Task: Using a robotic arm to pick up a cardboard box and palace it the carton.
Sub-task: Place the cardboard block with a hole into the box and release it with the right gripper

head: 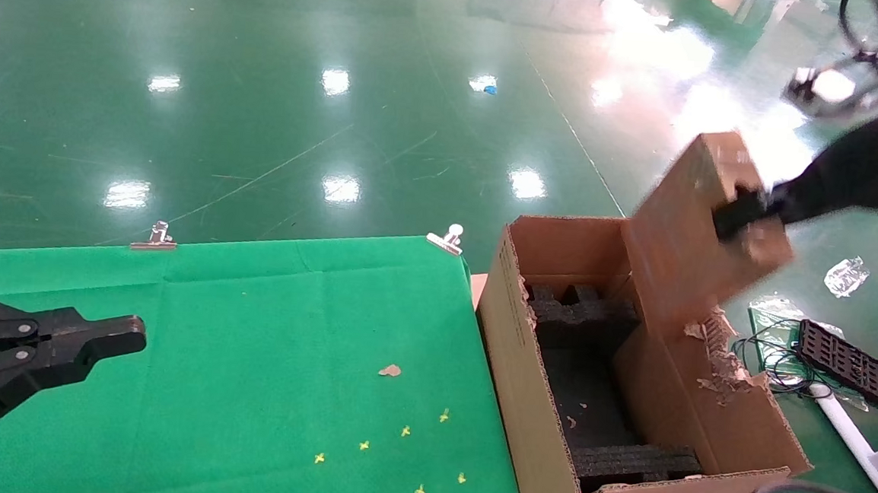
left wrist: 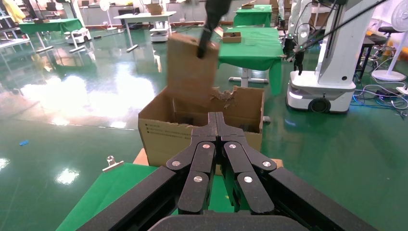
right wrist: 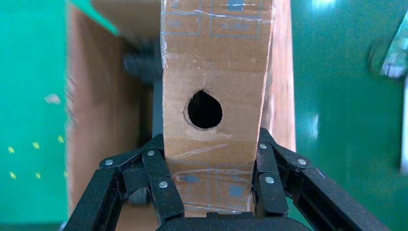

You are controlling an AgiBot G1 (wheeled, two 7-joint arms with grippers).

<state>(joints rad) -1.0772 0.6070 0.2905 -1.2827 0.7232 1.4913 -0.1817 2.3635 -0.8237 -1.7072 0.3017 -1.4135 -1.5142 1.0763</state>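
While the box [head: 703, 232] hangs tilted over the far right corner of the carton [head: 537, 382], the main hazard is probably a snag on entry. Its lower edge sits close above the torn right wall, where ragged flaps jut inward, and black foam inserts [head: 579, 320] take up part of the cavity. A descent at this tilt could catch the lower corner on the torn edge or seat it on the foam, so that the box wedges or tips out over the side. Slip is a second risk, since the right wrist view shows taped, shiny faces under the pads; a bump against the wall may twist the box within the grip.

Right gripper [right wrist: 209, 180]: held high over the right side of the carton, reaching in from the upper right, fingers [right wrist: 159, 178] clamped on the two broad faces of the box, with the narrow holed side facing the wrist camera. Nothing but this grip supports the box; it is not yet inside the carton.

Left gripper [head: 109, 337]: parked high over the green table [head: 251, 326], well apart from the carton, its fingers pressed together and holding nothing.
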